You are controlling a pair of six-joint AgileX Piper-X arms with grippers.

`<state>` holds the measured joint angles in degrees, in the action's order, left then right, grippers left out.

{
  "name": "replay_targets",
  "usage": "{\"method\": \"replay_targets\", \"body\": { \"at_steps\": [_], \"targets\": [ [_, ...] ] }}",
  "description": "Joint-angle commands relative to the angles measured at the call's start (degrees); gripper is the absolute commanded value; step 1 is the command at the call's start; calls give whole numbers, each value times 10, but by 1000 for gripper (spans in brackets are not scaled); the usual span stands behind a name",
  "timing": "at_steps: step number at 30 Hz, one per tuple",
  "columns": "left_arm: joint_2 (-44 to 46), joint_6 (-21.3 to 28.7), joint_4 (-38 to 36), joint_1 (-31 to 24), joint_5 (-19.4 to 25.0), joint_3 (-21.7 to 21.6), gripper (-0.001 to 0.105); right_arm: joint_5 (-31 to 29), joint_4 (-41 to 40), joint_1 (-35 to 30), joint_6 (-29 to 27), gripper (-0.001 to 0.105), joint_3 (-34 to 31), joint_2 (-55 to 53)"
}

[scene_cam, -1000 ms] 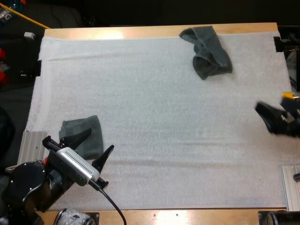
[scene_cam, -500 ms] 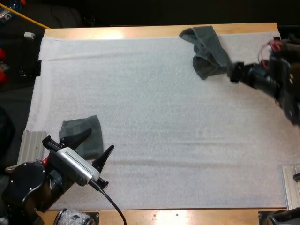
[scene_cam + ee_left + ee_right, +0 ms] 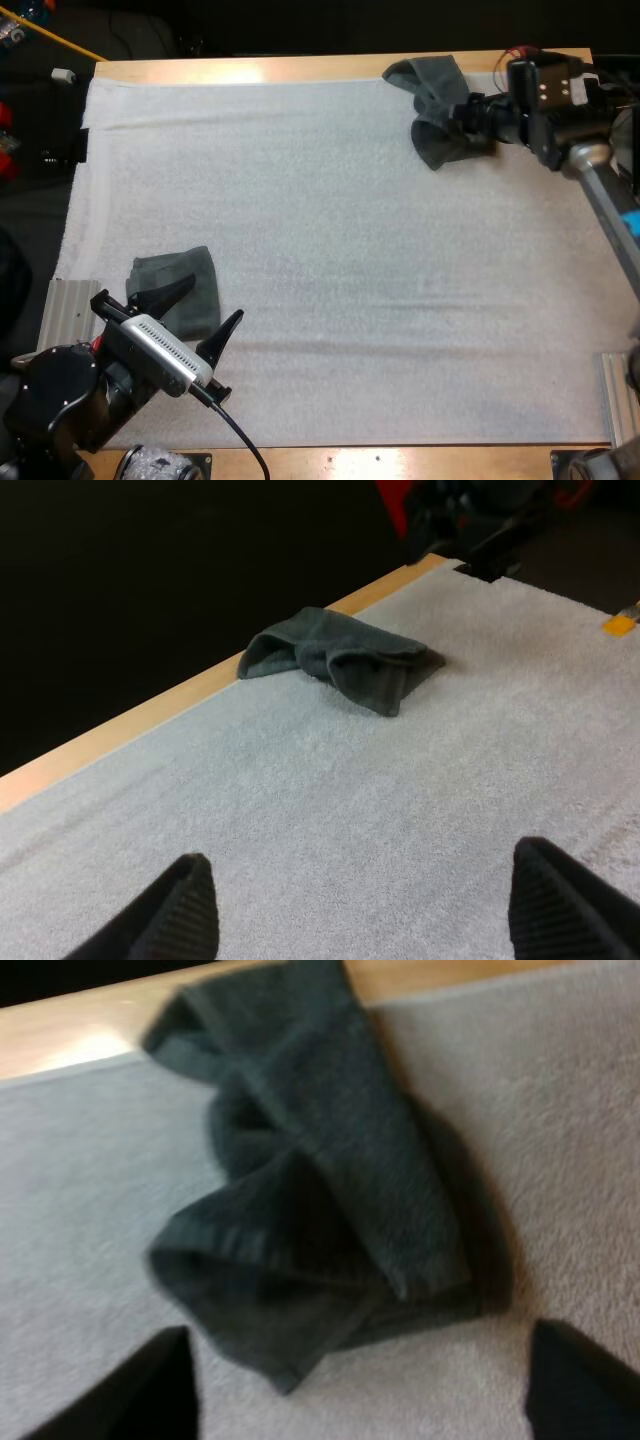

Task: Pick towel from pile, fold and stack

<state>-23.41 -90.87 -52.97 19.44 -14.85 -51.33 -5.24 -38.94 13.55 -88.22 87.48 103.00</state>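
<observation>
The crumpled towel point(image 3: 440, 110) lies at the far right of the white mat point(image 3: 330, 250), one end on the wooden table's point(image 3: 250, 68) far edge. Its long axis slants from there toward the near right. It is dark grey-green terry, bunched in soft folds with a hemmed border. The right gripper point(image 3: 472, 118) is at its right edge, fingers apart and clear of the cloth. The left gripper point(image 3: 213, 300), fingers spread, hovers by a folded towel point(image 3: 160, 270) at the near left.

A crumpled dark grey-green cloth towel point(image 3: 432, 95) is seen at the far right of the white mat point(image 3: 330, 200); its far end is draped over the mat's edge onto the wooden table point(image 3: 250, 68); its near part is bunched into loose, open folds; a folded dark grey-green cloth towel point(image 3: 203, 268) is laid flat at the mat's near left, well apart.
</observation>
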Motion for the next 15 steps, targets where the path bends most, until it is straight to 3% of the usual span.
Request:
{"method": "replay_targets", "body": {
  "at_steps": [1, 12, 15],
  "targets": [
    [0, -5, 6, 2, -3, -4, 59, -9, 2, -1, -4, 54, 14, 17],
    [0, -5, 6, 2, -3, -4, 59, -20, 18, -2, -7, 53, 62, 161],
    [0, -5, 6, 2, -3, -4, 59, -49, 28, -3, -7, 52, 69, 187]
  ]
}}
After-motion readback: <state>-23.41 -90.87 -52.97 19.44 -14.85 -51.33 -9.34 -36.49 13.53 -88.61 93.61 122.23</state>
